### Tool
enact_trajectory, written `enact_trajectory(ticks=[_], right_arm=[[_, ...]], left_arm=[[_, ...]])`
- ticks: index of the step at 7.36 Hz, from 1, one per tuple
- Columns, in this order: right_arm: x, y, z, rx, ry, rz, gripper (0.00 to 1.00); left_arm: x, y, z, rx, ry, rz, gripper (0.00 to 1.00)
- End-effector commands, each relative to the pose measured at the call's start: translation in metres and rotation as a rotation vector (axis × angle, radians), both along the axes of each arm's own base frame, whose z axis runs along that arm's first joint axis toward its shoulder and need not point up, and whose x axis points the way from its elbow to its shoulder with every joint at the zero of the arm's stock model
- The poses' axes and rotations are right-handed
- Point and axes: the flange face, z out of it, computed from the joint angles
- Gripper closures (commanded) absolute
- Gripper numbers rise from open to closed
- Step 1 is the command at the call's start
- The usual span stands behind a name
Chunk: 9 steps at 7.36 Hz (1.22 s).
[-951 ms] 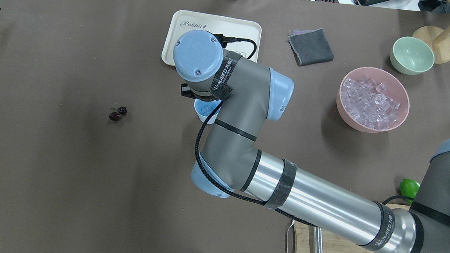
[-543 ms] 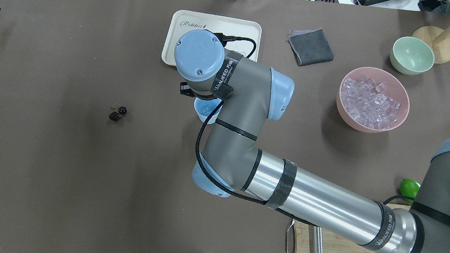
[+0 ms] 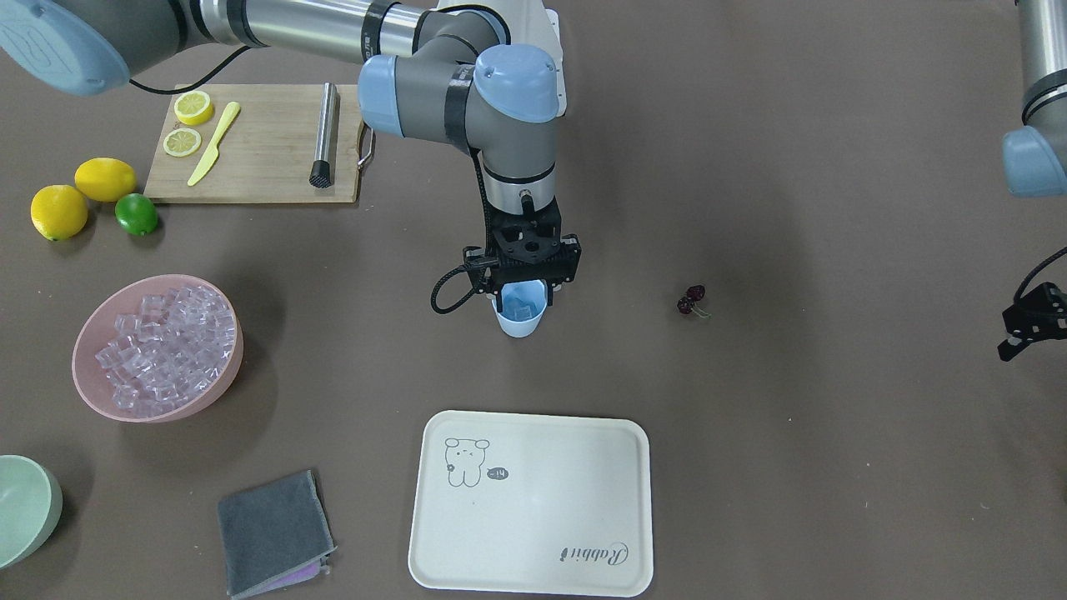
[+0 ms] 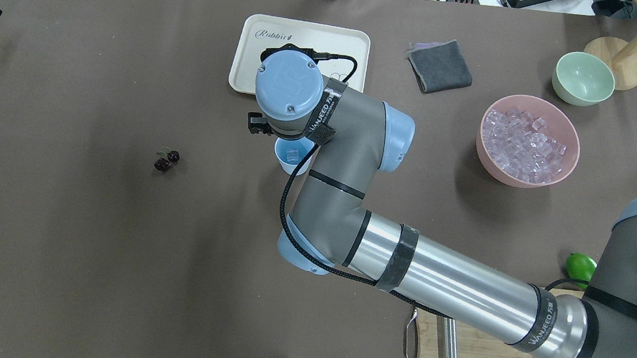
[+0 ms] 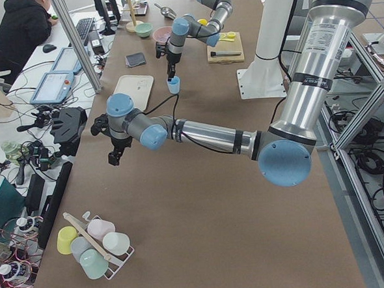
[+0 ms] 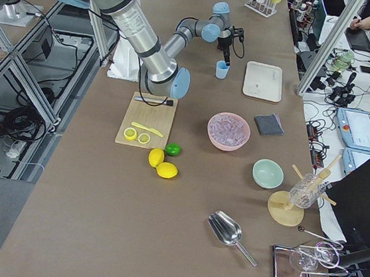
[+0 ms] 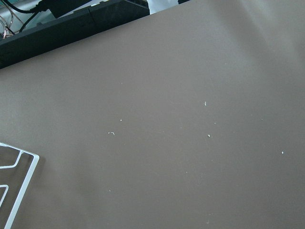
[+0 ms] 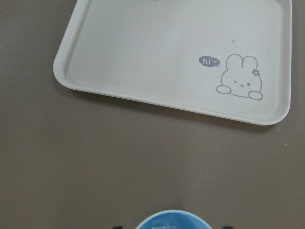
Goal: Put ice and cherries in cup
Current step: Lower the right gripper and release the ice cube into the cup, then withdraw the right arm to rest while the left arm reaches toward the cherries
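The light-blue cup [image 3: 521, 319] stands upright mid-table, also in the overhead view [image 4: 291, 156], with an ice cube [image 4: 293, 154] inside it. My right gripper [image 3: 525, 293] hangs straight down just over the cup's mouth, its fingers apart and empty. The wrist view shows the cup's rim [image 8: 174, 220] between the finger tips. More ice [image 4: 526, 144] fills the pink bowl [image 4: 479, 136]. The cherries [image 4: 166, 160] lie on the table left of the cup. My left gripper [image 3: 1021, 333] hovers over bare table far from them; I cannot tell whether it is open or shut.
A cream tray [image 4: 242, 63] lies just beyond the cup. A grey cloth [image 4: 439, 65] and a pale green bowl [image 4: 584, 78] sit further right. A wooden cutting board [image 3: 258, 142] with lemon slices, lemons and a lime [image 3: 136, 214] are near the robot's right.
My right wrist has shifted slightly right and turned above the cup, so more of the cup shows. The cup, the cherries and the bowl have not moved.
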Motion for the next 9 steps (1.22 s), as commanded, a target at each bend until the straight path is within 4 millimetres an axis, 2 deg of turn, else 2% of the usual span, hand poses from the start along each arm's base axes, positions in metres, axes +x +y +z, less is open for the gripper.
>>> enact_trajectory(ticks=[1,2,3,4,5,6,7,8,9], right_arm=[[0.024,-0.019,-0.004,-0.002,-0.013,0.015,0.02],[0.062,-0.05,-0.001,-0.039,-0.044,0.005,0.02],[0.13,-0.08,0.013,-0.07,-0.096,-0.011,0.02],[0.206,-0.101,0.053,-0.057,-0.107,-0.059,0.02],[0.277,-0.108,0.109,-0.04,-0.086,-0.087,0.02],[0.345,-0.102,0.172,-0.016,-0.042,-0.111,0.02],[0.405,-0.097,0.241,0.014,0.027,-0.154,0.02],[0.454,-0.087,0.265,0.025,0.024,-0.169,0.02],[0.481,-0.075,0.28,0.004,-0.005,-0.169,0.02]], left_arm=[[0.0,-0.004,-0.008,0.007,0.003,-0.002,0.02],[0.003,-0.011,-0.023,0.028,0.009,0.0,0.02],[0.011,-0.018,-0.043,0.036,0.017,0.003,0.02],[0.026,-0.023,-0.078,0.009,0.04,-0.019,0.02],[0.052,-0.015,-0.095,0.023,0.052,0.014,0.02],[0.07,-0.008,-0.104,0.01,0.07,0.019,0.02],[0.108,0.005,-0.115,-0.02,0.089,0.031,0.02],[0.114,0.011,-0.119,-0.009,0.091,0.035,0.02],[0.122,0.021,-0.123,-0.01,0.099,0.053,0.02]])
